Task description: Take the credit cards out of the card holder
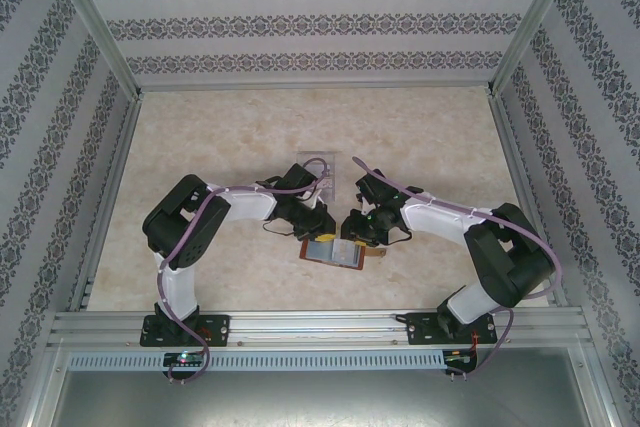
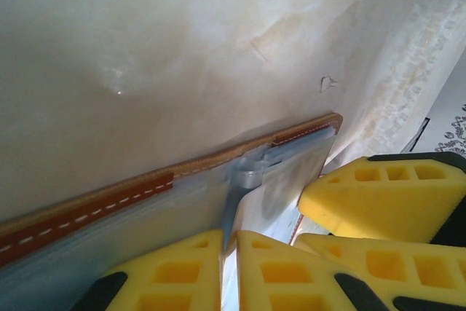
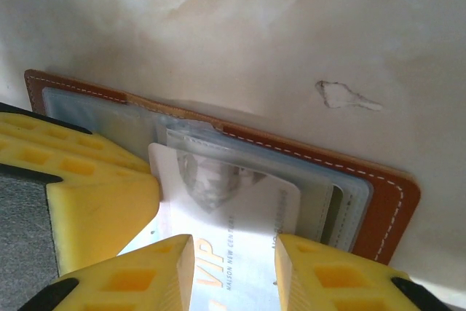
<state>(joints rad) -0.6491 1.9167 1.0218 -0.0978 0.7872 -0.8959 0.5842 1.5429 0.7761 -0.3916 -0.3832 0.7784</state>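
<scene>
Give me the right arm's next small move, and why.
Probably close the right gripper on the VIP card: it sticks partly out of the card holder, the fingers stand apart over it, and the left gripper is slightly open at the card's edge.

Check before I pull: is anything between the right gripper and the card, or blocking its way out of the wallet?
Nothing visible. The card, partly out of the wallet, lies at the right gripper's fingertips; the left gripper sits beside it.

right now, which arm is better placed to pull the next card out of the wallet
Right. Its claw is open right over the card that sticks partway out of its pocket. The left claw is only slightly open, at the card's edge.
</scene>
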